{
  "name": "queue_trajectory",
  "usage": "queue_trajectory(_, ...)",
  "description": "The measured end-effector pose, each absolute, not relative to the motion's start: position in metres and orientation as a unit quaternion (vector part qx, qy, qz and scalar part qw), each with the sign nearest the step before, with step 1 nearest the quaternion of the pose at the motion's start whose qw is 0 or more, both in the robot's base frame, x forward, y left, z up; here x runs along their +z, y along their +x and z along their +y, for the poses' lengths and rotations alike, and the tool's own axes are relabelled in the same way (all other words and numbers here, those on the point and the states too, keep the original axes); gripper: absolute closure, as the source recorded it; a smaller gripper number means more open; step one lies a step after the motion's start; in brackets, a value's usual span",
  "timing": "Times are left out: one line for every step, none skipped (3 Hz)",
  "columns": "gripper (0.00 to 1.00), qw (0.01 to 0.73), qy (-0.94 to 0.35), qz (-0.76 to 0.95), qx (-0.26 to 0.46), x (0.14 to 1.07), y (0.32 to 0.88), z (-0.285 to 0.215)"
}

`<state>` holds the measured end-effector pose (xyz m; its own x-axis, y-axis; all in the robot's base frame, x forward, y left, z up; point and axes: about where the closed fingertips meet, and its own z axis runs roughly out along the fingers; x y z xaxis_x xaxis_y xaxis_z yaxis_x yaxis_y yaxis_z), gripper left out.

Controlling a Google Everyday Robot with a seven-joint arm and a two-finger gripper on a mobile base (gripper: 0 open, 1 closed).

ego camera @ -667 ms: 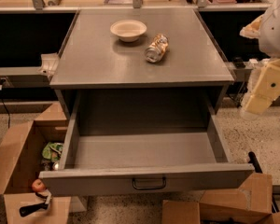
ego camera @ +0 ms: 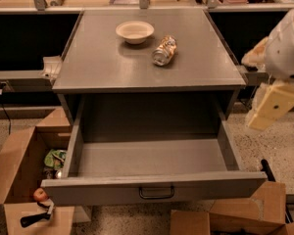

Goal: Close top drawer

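Observation:
The top drawer (ego camera: 152, 187) of the grey metal cabinet stands pulled far out toward the camera. Its inside (ego camera: 149, 155) is bare, and a small dark wire handle (ego camera: 157, 193) sits at the centre of its front panel. My gripper (ego camera: 273, 104), cream-coloured on a white arm, hangs in the air to the right of the cabinet. It is higher than the drawer's right side wall and touches nothing. No other drawers show.
A cream bowl (ego camera: 134, 31) and a crushed can (ego camera: 164, 50) lie on the cabinet top (ego camera: 88, 67). An open cardboard box (ego camera: 14, 170) with items and an apple (ego camera: 39, 195) stands at the left. More cardboard (ego camera: 235, 217) lies at the bottom right. A counter (ego camera: 112, 1) runs behind.
My gripper has dropped a little at the right of the cabinet. The drawer stays pulled out as before.

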<state>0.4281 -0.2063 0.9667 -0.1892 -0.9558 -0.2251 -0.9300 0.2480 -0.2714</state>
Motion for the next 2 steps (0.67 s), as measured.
queue_trajectory(0.40,0.154,-0.636,0.756,0.005,0.921,0.411,-0.182)
queue_trajectory(0.63,0.128,-0.640,0.756,0.043,0.872,0.391,-0.165)
